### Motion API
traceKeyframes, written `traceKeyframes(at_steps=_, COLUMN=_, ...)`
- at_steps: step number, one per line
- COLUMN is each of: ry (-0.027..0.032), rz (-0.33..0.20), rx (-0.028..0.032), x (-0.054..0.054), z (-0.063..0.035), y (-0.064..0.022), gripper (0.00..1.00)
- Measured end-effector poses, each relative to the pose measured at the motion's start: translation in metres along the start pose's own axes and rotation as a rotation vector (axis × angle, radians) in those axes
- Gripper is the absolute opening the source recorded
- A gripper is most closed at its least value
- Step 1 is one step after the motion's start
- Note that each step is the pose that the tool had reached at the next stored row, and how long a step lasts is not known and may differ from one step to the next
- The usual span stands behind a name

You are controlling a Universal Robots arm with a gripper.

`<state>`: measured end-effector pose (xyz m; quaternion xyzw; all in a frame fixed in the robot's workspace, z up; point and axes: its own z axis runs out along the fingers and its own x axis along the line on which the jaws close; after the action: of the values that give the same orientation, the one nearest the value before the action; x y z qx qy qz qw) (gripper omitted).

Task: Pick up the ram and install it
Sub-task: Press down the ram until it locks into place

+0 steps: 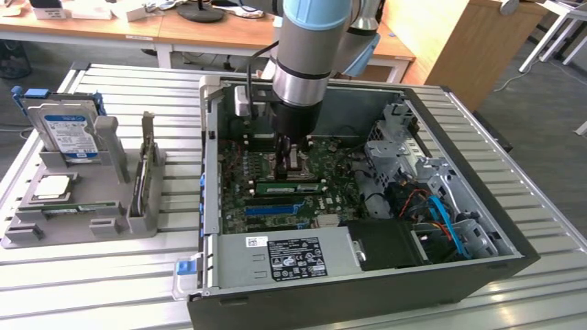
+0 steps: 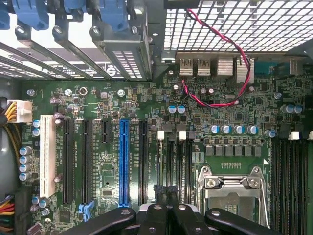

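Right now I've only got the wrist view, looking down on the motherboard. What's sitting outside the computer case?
Observer: A grey parts tray stands to the exterior view's left of the case, with a hard drive upright in it.
Operator: Anything else in that tray?
Observer: A processor lies flat in it, nearer the exterior camera than the hard drive.

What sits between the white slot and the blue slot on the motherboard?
Two long black slots and a shorter black one, in the wrist view.
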<state>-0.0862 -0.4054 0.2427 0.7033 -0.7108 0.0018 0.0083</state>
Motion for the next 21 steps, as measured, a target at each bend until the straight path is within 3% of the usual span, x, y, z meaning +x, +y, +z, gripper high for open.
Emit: traceKeyframes(at_steps=21, ry=0.0003, rz=0.000, rx=-0.0002, x=0.000, z=0.0119, y=-0.0001, gripper=0.11)
